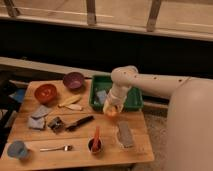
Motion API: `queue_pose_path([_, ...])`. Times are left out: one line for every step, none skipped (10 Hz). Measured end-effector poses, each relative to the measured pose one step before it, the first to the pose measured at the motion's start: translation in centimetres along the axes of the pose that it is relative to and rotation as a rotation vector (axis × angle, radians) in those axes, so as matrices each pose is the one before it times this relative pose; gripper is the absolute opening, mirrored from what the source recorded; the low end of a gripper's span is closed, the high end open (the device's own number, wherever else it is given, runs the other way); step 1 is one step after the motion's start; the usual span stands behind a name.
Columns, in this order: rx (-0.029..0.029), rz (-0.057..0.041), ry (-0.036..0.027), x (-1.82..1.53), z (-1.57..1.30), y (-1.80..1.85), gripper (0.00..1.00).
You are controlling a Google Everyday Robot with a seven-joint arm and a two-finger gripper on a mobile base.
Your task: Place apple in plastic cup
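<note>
Worktop [75, 137] is crowded, so the carry path matters. Arm [150, 85] comes in from the right and folds down at the front rim of the green tray [134, 98], since the pick target lies there. Hand [112, 105] points straight down, closed tight for a top grasp. Plastic cup [17, 149] sits well apart at the worktop's front-left corner, seemingly mouth-up. Apple [111, 112] is pinched at the hand's tips, just in front of the tray rim, low over the wood; can't tell if it's off the surface. My read: grasp made, carry remains.
</note>
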Motion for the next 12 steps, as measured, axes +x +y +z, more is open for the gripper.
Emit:
queue_pose_path([-0.01154,-0.01904,-0.03109,0.231,-1.875,0.426,0.00])
queue_pose_path([-0.01173,-0.02099,-0.02991,0.121,-1.687,0.513,0.00])
queue_pose_path([-0.01438,-0.03597,-0.04151,0.086,-2.165,0.773,0.00])
queue_pose_path([-0.00776,-0.02506,-0.02018,0.016,-1.021,0.619,0.00])
queue_pose_path([-0.02808,-0.05672,-0.03814,-0.088,-1.932,1.950,0.00])
queue_pose_path([-0.02641,-0.05031,-0.02303,0.093,-0.965,1.901,0.00])
queue_pose_path([-0.02705,-0.05932,-0.01242,0.428,-0.543,2.023,0.00])
queue_pose_path([-0.01226,-0.03455,-0.00587,0.231,-0.247,1.053,0.00])
queue_pose_path([-0.00360,-0.00879,-0.00196,0.041,-0.070,0.300,0.00])
queue_pose_path([-0.00010,-0.00025,0.00058,-0.003,0.035,0.011,0.00])
queue_pose_path([-0.00010,-0.00020,0.00007,-0.005,0.009,0.008,0.00])
queue_pose_path([0.00004,0.00014,0.00000,0.016,-0.011,-0.007,0.00])
